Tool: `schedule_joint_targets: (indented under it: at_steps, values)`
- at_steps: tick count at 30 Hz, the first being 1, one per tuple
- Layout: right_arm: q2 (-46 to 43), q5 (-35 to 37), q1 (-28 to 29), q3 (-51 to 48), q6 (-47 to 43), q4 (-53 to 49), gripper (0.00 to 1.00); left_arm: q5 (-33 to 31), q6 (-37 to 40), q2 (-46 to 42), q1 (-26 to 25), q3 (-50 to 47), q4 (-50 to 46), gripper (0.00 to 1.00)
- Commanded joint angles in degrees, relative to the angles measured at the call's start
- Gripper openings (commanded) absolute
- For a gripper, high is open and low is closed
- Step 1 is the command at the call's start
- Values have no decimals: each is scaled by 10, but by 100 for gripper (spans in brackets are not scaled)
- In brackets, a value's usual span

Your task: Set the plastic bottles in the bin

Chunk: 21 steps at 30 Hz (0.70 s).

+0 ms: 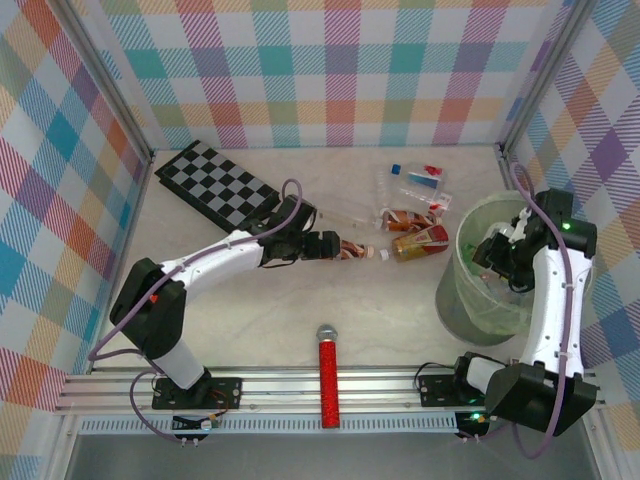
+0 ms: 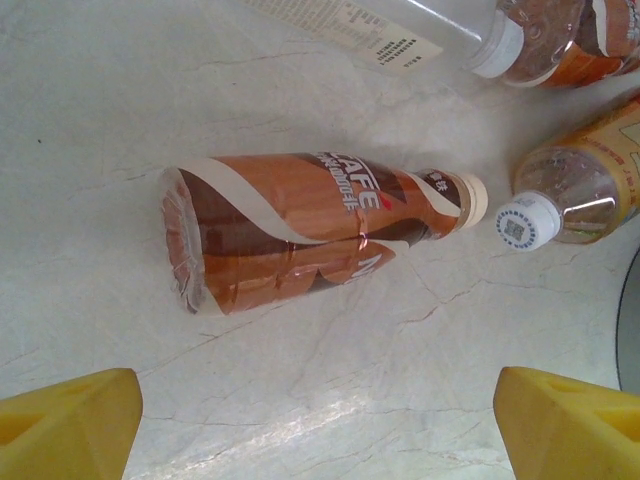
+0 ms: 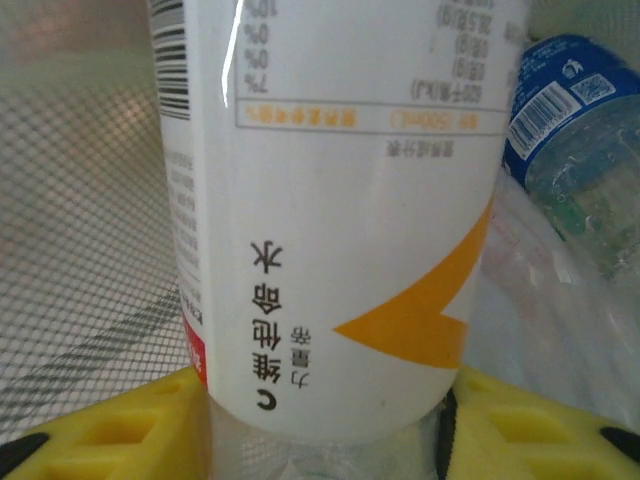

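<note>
Right now the left gripper (image 2: 315,405) hangs over mid-table (image 1: 250,300), jaws spread wide, nothing between them. Its yellow fingers (image 2: 65,420) sit at 7 and 5 o'clock in the wrist view. The brown-label bottle (image 2: 310,225) lies on its side on the marble ahead of them, untouched, cap toward 3 o'clock and base toward 9. Just off that cap is the white cap of an orange-label bottle (image 2: 585,180), also lying down. At 1 o'clock is a clear bottle (image 2: 400,25) with a white printed label.

From above, more loose bottles (image 1: 410,195) are scattered at 1 o'clock from table centre. The bin (image 1: 455,300) stands at 3 o'clock by the right wall.

The right gripper (image 1: 498,252) is down inside the bin. In its wrist view a white-label bottle (image 3: 340,220) has one end between the yellow fingers (image 3: 100,435), which flank it closely. Can't tell whether they actually clamp it or just stand alongside. A blue-label bottle (image 3: 575,130) lies beside it at 2 o'clock, and the bin's mesh wall is at 9.

Off-task: a red microphone (image 1: 328,385) at 6 o'clock on the near edge and a checkerboard (image 1: 215,182) at 11 o'clock.
</note>
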Motion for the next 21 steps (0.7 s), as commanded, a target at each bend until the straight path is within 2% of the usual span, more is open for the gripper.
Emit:
schedule_joint_targets:
  at_steps: [1, 5, 9, 15, 21]
  values:
    - [-3, -22, -6, -17, 15, 19, 59, 16, -54, 11, -1, -11, 39, 90]
    - [-6, -20, -7, -21, 32, 22, 74, 22, -151, 23, -2, -45, 121, 93]
    - [-13, -3, -12, 0, 31, 6, 85, 6, -177, 30, -7, -59, 141, 93]
    - [-24, 23, -28, 118, 12, -60, 91, -34, -152, 23, -12, -40, 88, 94]
    - [-34, 39, -32, 210, 5, -105, 94, -31, -241, 19, -15, -62, 113, 94]
